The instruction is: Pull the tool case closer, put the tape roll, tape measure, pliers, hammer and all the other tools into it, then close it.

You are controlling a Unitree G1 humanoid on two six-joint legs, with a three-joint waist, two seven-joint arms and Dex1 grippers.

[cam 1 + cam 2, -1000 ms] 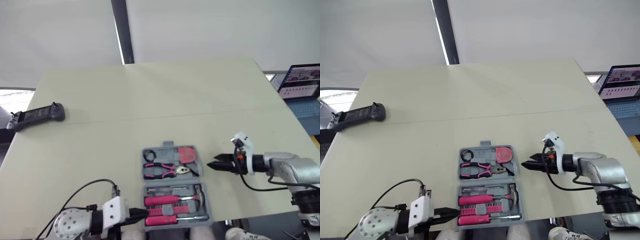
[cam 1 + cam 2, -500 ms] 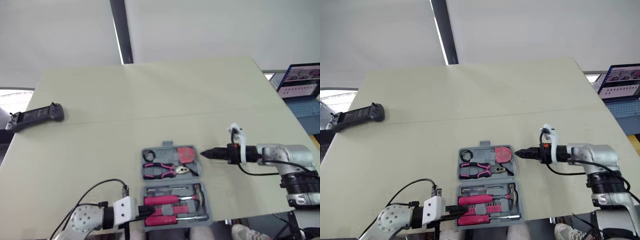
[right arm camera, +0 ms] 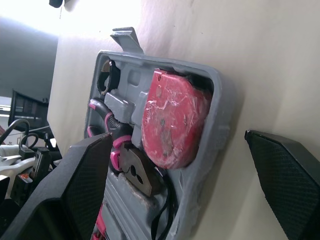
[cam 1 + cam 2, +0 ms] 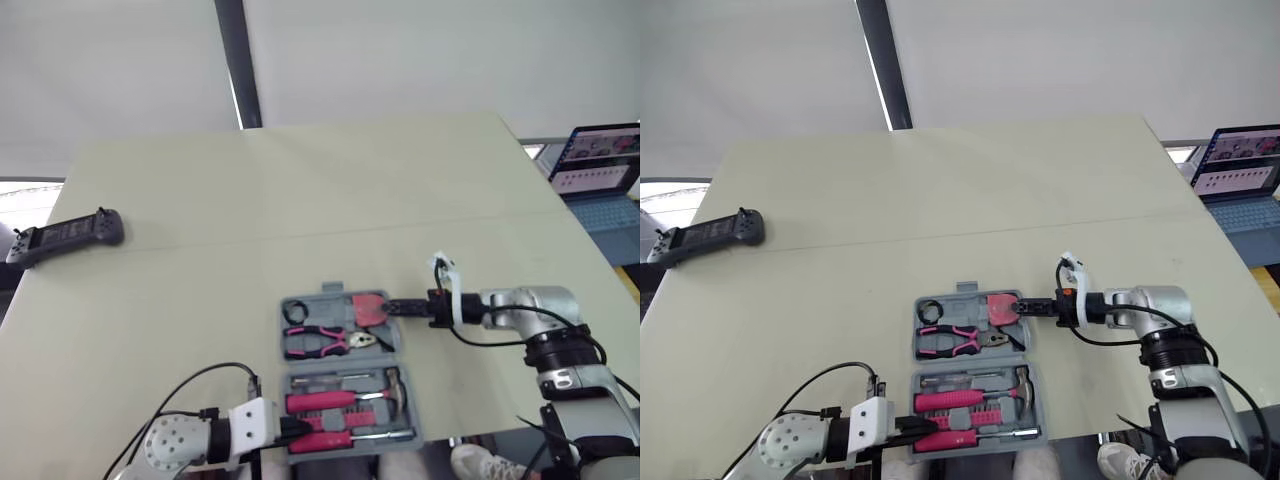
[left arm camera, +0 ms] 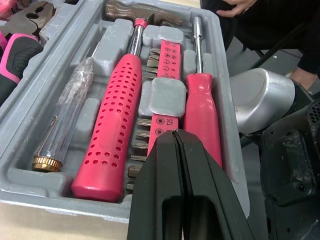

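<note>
The grey tool case (image 4: 412,352) lies open near the table's front edge. Its far half holds a black tape roll (image 4: 297,312), pink pliers (image 4: 325,341) and a red tape measure (image 4: 372,307). The near half holds a pink-handled hammer (image 5: 116,130), a pink screwdriver (image 5: 202,112), a bit strip and a clear tester. My right gripper (image 4: 1023,306) is open at the far half's right edge, with that edge (image 3: 216,132) between its fingers (image 3: 85,185). My left gripper (image 5: 176,134) is shut and empty, over the near half's left edge.
A black game controller (image 4: 65,231) lies at the table's left edge. A laptop (image 4: 600,160) stands beyond the right edge. The case sits close to the table's front edge (image 4: 480,432). Bare table (image 4: 330,200) stretches behind the case.
My right gripper has moved left, from a hand's width away to the case's right edge. My left gripper has slid right over the near half's front-left corner. The case has stayed put.
</note>
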